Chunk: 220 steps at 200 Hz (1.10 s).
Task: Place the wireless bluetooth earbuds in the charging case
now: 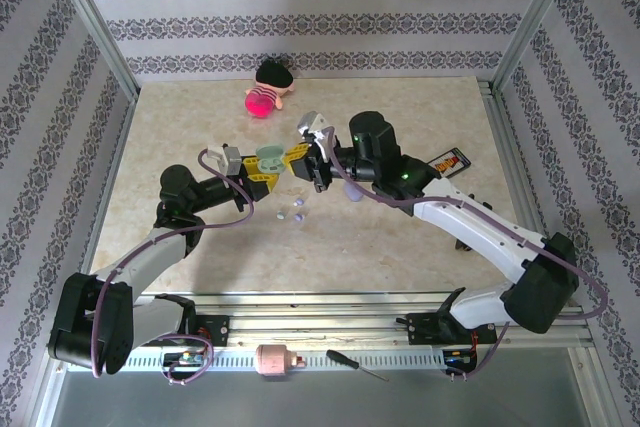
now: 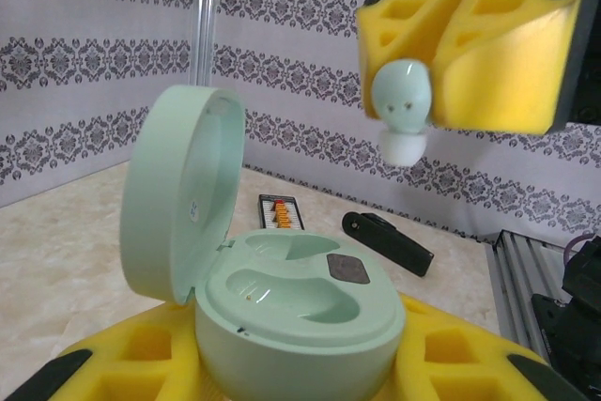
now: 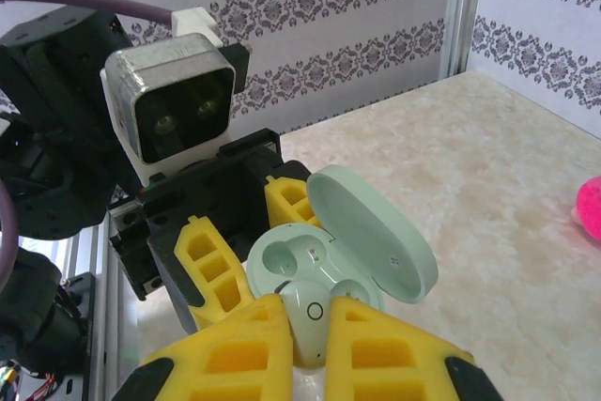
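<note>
Clamps open charging case (image 2: 300,312) upright in left gripper (image 1: 266,171) as fixture, pinches mint earbud (image 2: 402,100) in right gripper (image 3: 315,340) above socket (image 2: 272,290) for lowering

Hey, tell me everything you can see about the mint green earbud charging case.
The mint green oval plastic charging case looks smooth. Its hinged lid stands open, nearly upright. The base has two moulded wells, both apparently empty, and a small dark grey patch beside them. The case sits base-down, clamped between the yellow jaws of the left gripper. A pale mint earbud hangs above it, not touching.
</note>
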{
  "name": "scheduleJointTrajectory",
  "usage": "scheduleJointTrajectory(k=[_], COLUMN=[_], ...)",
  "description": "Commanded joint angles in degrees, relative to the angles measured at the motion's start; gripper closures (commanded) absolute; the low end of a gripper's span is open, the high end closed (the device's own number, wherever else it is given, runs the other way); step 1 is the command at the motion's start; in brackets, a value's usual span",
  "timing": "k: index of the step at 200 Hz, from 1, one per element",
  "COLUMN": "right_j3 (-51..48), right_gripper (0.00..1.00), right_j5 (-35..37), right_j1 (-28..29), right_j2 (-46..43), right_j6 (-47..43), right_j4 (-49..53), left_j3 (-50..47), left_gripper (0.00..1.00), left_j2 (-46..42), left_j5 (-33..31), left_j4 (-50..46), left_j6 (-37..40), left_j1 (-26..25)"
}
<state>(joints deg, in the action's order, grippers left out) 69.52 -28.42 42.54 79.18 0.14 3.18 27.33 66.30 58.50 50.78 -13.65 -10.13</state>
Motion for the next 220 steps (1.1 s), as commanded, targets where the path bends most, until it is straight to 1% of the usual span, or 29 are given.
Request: scheduleJointTrajectory(k=[1, 57, 70, 85, 111, 220], right_j3=[2.61, 3.26, 2.84, 2.23, 1.34, 1.04], right_gripper=[0.92, 0.92, 0.92, 0.92, 0.92, 0.92], right_j5=[-2.31, -3.23, -2.31, 0.55, 2.10, -1.50], right_j1=[0.35, 0.35, 0.36, 0.34, 0.23, 0.26], right_j2=[1.10, 3.39, 3.53, 3.66, 3.57, 5.20], right_j6=[-2.29, -2.38, -2.37, -1.77, -1.61, -0.17], right_j4=[-0.12, -0.10, -0.41, -1.10, -1.09, -1.36], left_j3=[1.77, 1.83, 1.93, 2.07, 2.24, 2.51], left_gripper=[0.70, 0.70, 0.70, 0.70, 0.70, 0.70], left_j2=[-0.13, -0.75, -1.02, -1.30, -1.76, -1.89], left_j5=[2.05, 2.16, 2.24, 2.45, 2.32, 1.38], left_j4=[4.27, 4.19, 3.98, 3.26, 2.74, 2.43], left_j6=[-1.72, -1.90, -1.78, -1.51, -1.23, -0.94], left_j1=[-0.42, -0.41, -0.48, -0.49, -0.44, -0.37])
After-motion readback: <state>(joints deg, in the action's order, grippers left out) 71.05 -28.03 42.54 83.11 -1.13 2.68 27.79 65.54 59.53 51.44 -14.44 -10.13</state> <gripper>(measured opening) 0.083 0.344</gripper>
